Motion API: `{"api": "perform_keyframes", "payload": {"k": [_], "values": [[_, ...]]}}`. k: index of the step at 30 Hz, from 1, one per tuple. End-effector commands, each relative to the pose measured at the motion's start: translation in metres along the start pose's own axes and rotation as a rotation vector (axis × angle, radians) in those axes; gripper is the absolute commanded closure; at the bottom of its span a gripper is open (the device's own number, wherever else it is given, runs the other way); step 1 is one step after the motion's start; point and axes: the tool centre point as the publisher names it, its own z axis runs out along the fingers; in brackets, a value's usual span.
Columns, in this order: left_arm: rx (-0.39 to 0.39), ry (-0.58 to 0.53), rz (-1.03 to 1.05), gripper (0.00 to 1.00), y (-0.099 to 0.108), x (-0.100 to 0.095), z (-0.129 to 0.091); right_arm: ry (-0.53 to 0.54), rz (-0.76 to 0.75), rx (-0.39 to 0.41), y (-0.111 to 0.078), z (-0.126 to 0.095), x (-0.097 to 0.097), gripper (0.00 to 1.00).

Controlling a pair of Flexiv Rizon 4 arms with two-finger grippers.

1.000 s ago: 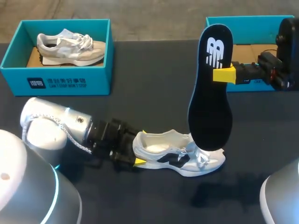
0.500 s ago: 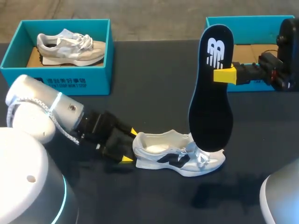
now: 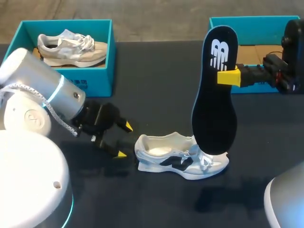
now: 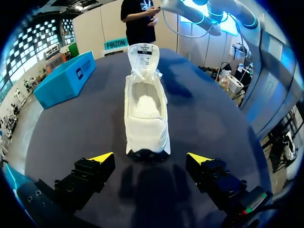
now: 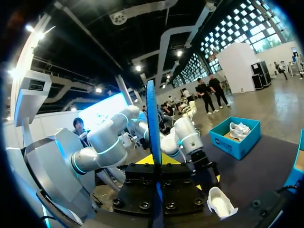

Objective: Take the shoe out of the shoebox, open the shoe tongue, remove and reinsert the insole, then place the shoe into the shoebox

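A white shoe (image 3: pixel 180 160) with a dark side logo lies on the dark table, its opening empty and its tongue pulled forward. My left gripper (image 3: pixel 124 140) is open just left of the heel, not touching it. From the left wrist, the shoe (image 4: pixel 145 111) lies straight ahead of my left gripper (image 4: pixel 151 157), heel nearest. My right gripper (image 3: pixel 227 76) is shut on the black insole (image 3: pixel 214 99), which stands upright with its lower end over the shoe's toe. The right wrist view shows the insole (image 5: pixel 153 118) edge-on between the fingers of my right gripper (image 5: pixel 156 164).
A teal shoebox (image 3: pixel 66 85) at the back left holds a beige shoe (image 3: pixel 71 47). A second teal shoebox (image 3: pixel 256 23) sits at the back right, behind my right arm. My left arm's bulky grey links fill the front left corner.
My left gripper has backed away from the shoe's heel, up and to the left. The shoe, the insole and my right arm have stayed where they were.
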Motion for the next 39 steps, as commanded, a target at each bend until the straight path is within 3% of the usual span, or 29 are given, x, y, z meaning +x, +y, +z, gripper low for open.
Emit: {"api": "perform_keyframes", "payload": {"k": [1,15,18,26,39], "values": [[-0.097,-0.002,-0.002,0.00,-0.003,0.002,-0.003,-0.001,0.002,0.001,0.000,0.002,-0.001,1.00],[-0.097,-0.002,-0.002,0.00,-0.003,0.002,-0.003,-0.001,0.002,0.001,0.000,0.002,-0.001,1.00],[-0.103,0.001,-0.034,0.00,0.000,-0.006,-0.011,-0.001,0.002,0.001,0.000,0.002,-0.001,1.00],[-0.184,0.016,-0.070,0.00,-0.007,-0.023,-0.034,-0.001,0.002,0.001,0.000,0.002,-0.001,1.00],[-0.332,-0.002,-0.106,0.00,-0.018,-0.033,-0.038,-0.001,0.002,0.001,0.000,0.002,-0.001,1.00]]}}
